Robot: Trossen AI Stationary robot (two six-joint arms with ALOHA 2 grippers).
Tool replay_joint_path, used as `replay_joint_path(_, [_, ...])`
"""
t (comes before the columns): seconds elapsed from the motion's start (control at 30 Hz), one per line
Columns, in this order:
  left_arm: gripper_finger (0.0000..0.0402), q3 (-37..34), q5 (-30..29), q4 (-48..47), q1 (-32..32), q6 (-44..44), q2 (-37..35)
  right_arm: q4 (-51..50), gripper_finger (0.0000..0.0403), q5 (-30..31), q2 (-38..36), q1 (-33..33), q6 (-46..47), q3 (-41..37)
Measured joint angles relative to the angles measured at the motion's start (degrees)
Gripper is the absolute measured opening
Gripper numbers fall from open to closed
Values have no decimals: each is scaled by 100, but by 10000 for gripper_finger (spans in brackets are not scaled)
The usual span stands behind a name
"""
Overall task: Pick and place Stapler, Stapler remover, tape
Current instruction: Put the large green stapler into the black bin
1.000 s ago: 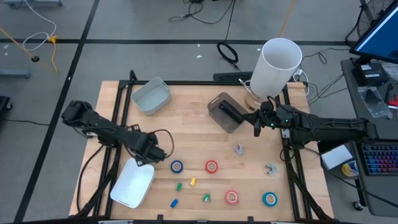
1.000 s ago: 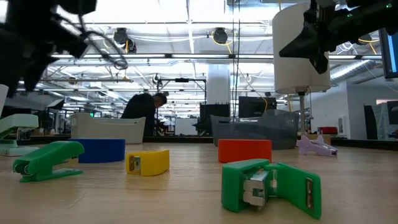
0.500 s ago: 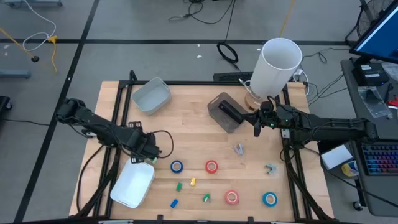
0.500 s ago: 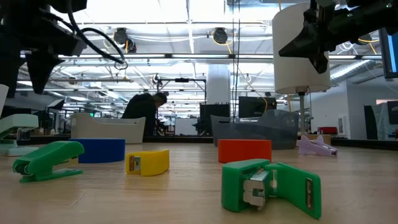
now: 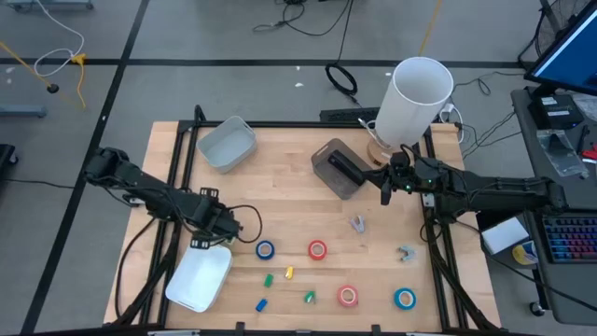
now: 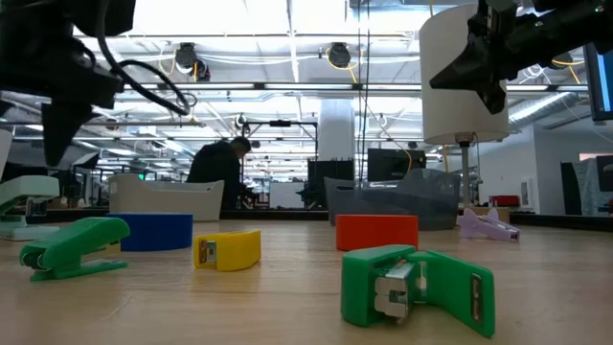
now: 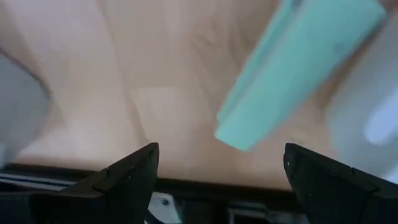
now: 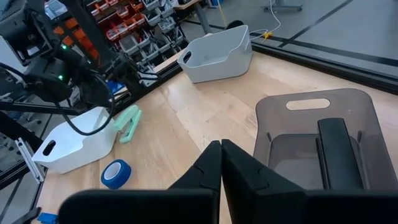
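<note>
Beside the white bin (image 5: 199,280), the left gripper (image 5: 198,242) hovers, jaws apart, over the mint stapler (image 8: 127,123), apparently lining up a grasp needing descent, while the right gripper (image 5: 384,194), jaws together, waits near the grey tray (image 5: 328,175).

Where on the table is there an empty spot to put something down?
Bare wood lies between the pale grey bin and the dark tray, reaching down to the blue tape roll. The front strip is crowded with tape rolls and small coloured bits.
</note>
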Motion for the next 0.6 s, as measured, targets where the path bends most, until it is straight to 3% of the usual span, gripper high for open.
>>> replay_joint_path(0.27, [340, 45, 112, 212, 7, 55, -247, -34, 4, 0, 0, -2, -9, 0])
replay_joint_path(0.6, [340, -137, 102, 739, 7, 937, -254, -34, 4, -2, 2, -2, -9, 0])
